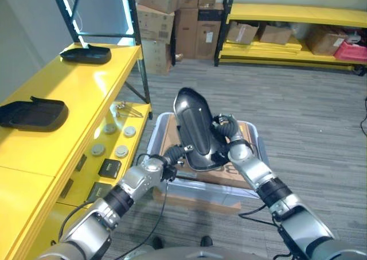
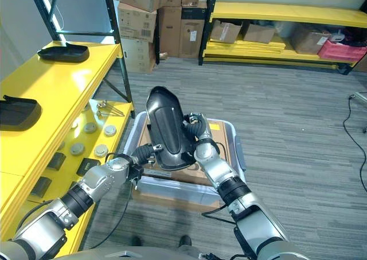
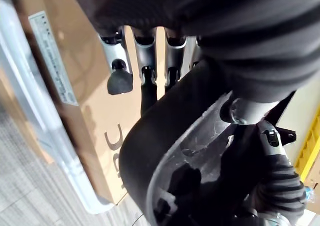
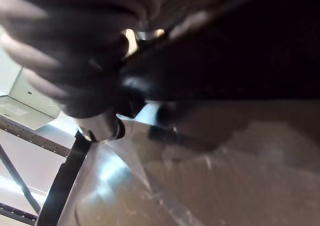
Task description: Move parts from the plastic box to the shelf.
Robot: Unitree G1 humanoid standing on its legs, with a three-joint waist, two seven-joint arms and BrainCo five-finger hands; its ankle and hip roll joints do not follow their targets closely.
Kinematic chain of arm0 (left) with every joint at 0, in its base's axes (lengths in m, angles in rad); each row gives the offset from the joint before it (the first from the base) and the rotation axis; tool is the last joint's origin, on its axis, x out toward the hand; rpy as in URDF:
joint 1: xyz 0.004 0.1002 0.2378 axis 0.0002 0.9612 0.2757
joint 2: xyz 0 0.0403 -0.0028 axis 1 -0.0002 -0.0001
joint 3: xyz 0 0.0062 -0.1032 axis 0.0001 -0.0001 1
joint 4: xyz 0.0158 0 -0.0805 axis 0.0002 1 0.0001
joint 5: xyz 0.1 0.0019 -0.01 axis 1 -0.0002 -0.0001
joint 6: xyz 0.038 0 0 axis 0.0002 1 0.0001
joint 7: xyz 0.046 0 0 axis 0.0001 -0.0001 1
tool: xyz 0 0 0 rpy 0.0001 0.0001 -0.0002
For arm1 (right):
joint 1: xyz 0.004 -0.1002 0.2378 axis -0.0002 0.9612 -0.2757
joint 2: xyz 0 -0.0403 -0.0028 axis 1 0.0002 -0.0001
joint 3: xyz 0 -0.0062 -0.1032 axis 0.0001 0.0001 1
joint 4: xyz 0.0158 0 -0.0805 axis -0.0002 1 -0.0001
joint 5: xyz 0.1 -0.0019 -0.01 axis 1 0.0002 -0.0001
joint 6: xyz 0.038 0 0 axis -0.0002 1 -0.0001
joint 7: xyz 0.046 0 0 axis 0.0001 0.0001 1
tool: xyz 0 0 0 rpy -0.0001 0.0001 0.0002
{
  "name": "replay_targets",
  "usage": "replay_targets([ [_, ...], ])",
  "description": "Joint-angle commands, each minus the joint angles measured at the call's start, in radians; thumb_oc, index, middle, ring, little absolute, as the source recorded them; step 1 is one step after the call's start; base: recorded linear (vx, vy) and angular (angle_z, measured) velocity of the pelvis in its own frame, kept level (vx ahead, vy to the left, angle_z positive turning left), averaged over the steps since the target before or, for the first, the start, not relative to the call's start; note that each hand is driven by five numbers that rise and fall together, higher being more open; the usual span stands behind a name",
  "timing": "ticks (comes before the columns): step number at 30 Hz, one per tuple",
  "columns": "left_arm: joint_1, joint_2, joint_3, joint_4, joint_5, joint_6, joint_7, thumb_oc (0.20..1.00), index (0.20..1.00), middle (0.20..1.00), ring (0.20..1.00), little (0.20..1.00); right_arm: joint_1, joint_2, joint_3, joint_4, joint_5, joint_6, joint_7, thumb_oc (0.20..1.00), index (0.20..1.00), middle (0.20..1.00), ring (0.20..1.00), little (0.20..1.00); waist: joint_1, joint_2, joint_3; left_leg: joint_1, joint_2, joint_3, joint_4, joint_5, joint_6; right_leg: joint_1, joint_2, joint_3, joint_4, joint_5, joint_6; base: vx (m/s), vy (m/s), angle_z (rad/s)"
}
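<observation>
A long glossy black part [image 1: 194, 128] stands nearly upright above the clear plastic box [image 1: 158, 129], which sits on a cardboard carton with a brown cardboard sheet [image 1: 172, 138] inside. My right hand [image 1: 226, 132] is shut on the part's right edge, fingers curled round the rim. My left hand [image 1: 173, 155] touches the part's lower left edge with fairly straight fingers [image 3: 145, 61]; in the left wrist view their dark tips rest against the rim of the part [image 3: 170, 151]. The yellow shelf [image 1: 74, 93] runs along my left.
Two black parts lie on the shelf top, one near [image 1: 31, 113] and one far [image 1: 86, 54]. The lower level holds round discs [image 1: 109, 139] and small black boxes [image 1: 109, 168]. Cardboard cartons [image 1: 172, 19] and another yellow rack [image 1: 287, 13] stand at the back across grey carpet.
</observation>
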Motion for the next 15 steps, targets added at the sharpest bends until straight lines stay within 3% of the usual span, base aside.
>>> replay_targets([
  [1, -0.129, -0.088, 0.000, 0.004, 0.038, -0.172, 0.031, 0.200, 0.200, 0.200, 0.200, 0.200, -0.092, 0.025, 0.008, -0.008, 0.044, -0.033, -0.021, 1.000, 1.000, 1.000, 1.000, 1.000, 0.042, 0.005, -0.059, 0.023, 0.050, -0.006, -0.008, -0.088, -0.033, 0.007, -0.026, -0.012, -0.005, -0.079, 0.089, 0.00, 0.000, 0.00],
  [11, -0.090, 0.023, 0.212, 0.000, 0.180, -0.265, 0.162, 0.200, 0.200, 0.200, 0.200, 0.200, -0.011, -0.023, -0.110, 0.021, 0.070, -0.023, -0.098, 1.000, 1.000, 1.000, 1.000, 1.000, 0.065, 0.006, -0.062, 0.018, 0.048, -0.023, -0.008, -0.081, -0.038, 0.013, -0.025, -0.025, -0.005, -0.084, 0.087, 0.00, 0.000, 0.00],
  [15, -0.090, 0.023, 0.212, 0.000, 0.180, -0.265, 0.162, 0.200, 0.200, 0.200, 0.200, 0.200, -0.010, -0.023, -0.110, 0.021, 0.070, -0.023, -0.098, 1.000, 1.000, 1.000, 1.000, 1.000, 0.065, 0.006, -0.062, 0.018, 0.048, -0.023, -0.008, -0.081, -0.038, 0.013, -0.025, -0.025, -0.005, -0.084, 0.087, -0.01, 0.020, 0.00],
])
